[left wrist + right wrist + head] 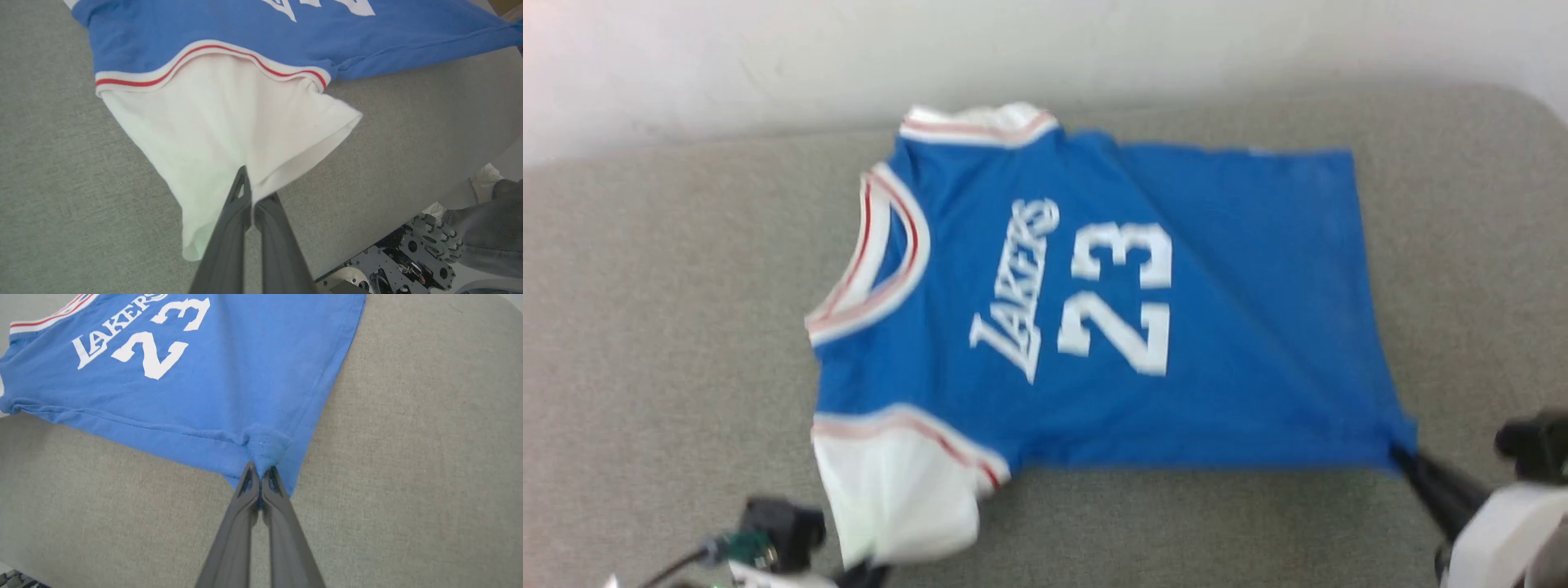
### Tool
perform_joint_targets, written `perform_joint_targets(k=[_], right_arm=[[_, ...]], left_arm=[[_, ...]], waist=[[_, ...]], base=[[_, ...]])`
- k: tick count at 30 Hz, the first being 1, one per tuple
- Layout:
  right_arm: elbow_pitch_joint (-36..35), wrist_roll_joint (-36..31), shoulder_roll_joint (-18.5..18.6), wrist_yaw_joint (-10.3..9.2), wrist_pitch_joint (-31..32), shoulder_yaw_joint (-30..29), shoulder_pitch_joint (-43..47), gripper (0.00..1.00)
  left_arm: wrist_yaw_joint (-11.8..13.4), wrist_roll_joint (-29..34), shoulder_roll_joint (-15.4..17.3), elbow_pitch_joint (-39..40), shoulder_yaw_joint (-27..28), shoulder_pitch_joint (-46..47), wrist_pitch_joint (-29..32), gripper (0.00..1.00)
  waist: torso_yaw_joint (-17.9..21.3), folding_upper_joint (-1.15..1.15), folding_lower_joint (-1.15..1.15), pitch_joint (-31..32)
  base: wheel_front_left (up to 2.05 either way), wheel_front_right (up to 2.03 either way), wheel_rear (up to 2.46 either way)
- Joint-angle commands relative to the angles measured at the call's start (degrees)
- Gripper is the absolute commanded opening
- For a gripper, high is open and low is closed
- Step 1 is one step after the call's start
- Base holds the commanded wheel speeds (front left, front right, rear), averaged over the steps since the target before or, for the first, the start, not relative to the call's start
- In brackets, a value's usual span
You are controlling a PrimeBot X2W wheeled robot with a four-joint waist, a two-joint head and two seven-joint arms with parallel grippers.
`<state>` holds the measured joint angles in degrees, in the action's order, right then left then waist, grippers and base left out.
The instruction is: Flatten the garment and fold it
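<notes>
Lying spread print-side up on the grey fabric-covered counter (645,327), the garment (1094,327) had its collar toward the robot's left and its hem toward the right. The left claw (253,190) was closed on the edge of the near white sleeve (220,134), pinching the cloth at the sleeve opening. The right claw (260,471) was closed on the near hem corner of the blue body, where the fabric bunched at the fingertips. Both gripped points were on the side nearest the robot. A pale wall (768,57) rose behind the counter.
</notes>
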<state>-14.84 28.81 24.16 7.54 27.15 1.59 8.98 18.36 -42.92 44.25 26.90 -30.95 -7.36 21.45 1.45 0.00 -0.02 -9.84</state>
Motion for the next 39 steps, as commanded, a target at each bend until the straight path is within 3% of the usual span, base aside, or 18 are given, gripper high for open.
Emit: perform_joint_targets(k=[1, 6, 14, 18, 23, 27, 31, 39], right_arm=[[-0.44, 0.33, 0.54, -0.05, 0.25, 0.13, 0.78, 0.0], [-1.56, 2.97, 4.76, -0.05, 3.87, 2.07, 6.87, 0.0], [-3.52, 6.6, 7.13, -0.05, 10.44, 1.39, 13.87, 0.0], [-5.22, 8.36, 7.29, -0.05, 14.25, 0.24, 17.22, 0.0], [-7.84, 6.85, 6.34, -0.05, 12.94, -2.71, 16.46, 0.0], [-8.76, 5.0, 6.06, -0.05, 11.04, -3.55, 12.92, 0.0], [-8.48, 3.04, 6.34, -0.05, 9.27, -3.89, 7.81, 0.0], [-5.17, 0.07, 6.51, -0.05, 6.96, -2.71, -2.58, 0.0]], left_arm=[[0.19, -0.46, 0.57, 0.41, -0.19, -0.77, 0.41, 0.0], [-0.03, -6.1, 2.6, 3.35, -2.01, -5.57, 6.27, 0.0], [0.79, -11.95, 5.75, 9.23, -3.57, -11.68, 11.71, 0.0], [1.53, -12.57, 7.51, 11.8, -3.05, -13.49, 12.03, 0.0], [1.66, -8.52, 9.18, 12.21, -0.11, -10.42, 9.28, 0.0], [-1.2, -2.74, 9.46, 10.8, 0.74, -3.31, 7.57, 0.0], [-5.77, 4.64, 8.51, 7.48, 0.04, 6.47, 6.01, 0.0], [-14.19, 18.98, 3.02, -3.13, -4.69, 24.8, 2.7, 0.0]], waist=[[-0.61, 0.0, 0.02, 2.74], [-1.29, 0.0, 0.02, 5.08], [-1.87, 0.0, 0.02, 7.05], [-1.88, 0.0, 0.02, 7.37], [-1.54, 0.0, 0.02, 6.72], [-1.14, 0.0, 0.02, 4.35], [-0.72, 0.0, 0.02, 0.45], [-0.2, 0.0, 0.02, -7.44]], base=[[0.0, 0.0, 0.0], [0.0, 0.0, 0.0], [0.0, 0.0, 0.0], [0.0, 0.0, 0.0], [0.0, 0.0, 0.0], [0.0, 0.0, 0.0], [0.0, 0.0, 0.0], [0.0, 0.0, 0.0]])
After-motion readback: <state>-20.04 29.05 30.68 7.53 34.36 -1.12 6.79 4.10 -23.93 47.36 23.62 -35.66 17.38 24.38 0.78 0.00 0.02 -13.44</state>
